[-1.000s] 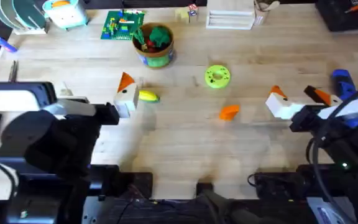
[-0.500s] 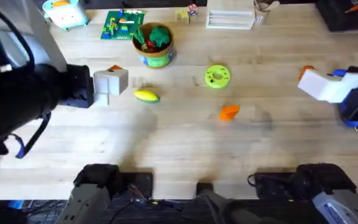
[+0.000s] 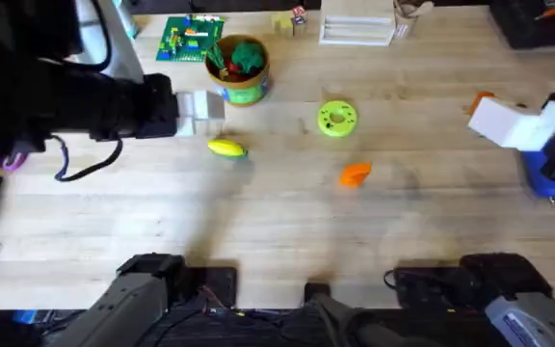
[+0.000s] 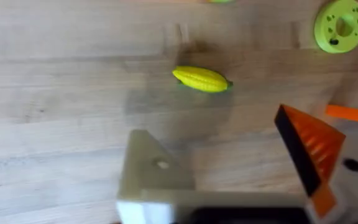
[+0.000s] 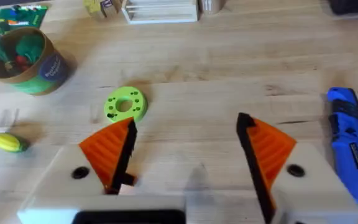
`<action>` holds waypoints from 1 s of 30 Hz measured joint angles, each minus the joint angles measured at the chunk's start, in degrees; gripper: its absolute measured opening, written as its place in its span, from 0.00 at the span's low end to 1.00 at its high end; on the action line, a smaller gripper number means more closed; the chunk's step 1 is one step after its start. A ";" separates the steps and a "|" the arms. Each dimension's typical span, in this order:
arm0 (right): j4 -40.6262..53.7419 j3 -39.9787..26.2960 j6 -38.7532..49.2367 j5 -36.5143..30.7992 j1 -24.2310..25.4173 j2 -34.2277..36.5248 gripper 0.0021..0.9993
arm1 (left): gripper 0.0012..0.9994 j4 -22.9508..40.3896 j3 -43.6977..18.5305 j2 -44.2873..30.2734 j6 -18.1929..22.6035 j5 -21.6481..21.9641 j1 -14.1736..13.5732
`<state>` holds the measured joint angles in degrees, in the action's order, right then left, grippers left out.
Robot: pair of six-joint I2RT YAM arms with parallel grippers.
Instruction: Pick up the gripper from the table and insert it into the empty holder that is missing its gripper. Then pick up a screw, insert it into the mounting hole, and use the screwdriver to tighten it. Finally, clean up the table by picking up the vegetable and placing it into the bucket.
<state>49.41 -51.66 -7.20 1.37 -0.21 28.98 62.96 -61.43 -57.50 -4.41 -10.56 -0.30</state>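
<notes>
Loose orange gripper (image 3: 355, 173) lying mid-table, near front of lime disc (image 3: 336, 119); light, rigid, ribbed plastic, likely best pinched across flat flanks; right claw (image 5: 188, 152) spread, empty; left claw (image 4: 229, 162) spread, one mount bare.

light wooden table (image 3: 287, 222), perhaps butcher-block

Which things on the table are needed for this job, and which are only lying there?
Needed: loose orange gripper; left holder without pad; blue screwdriver; yellow vegetable; bucket; green disc with the screw.

Only lying there: green brick plate; white rack.
</notes>
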 joint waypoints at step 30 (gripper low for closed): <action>16.30 -0.02 0.17 0.00 0.00 -0.01 0.99 | 1.00 -18.61 -1.02 4.62 -6.15 -14.13 -22.77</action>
<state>65.71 -51.68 -7.03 1.37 -0.21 28.97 44.35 -62.45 -52.88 -10.56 -24.70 -23.06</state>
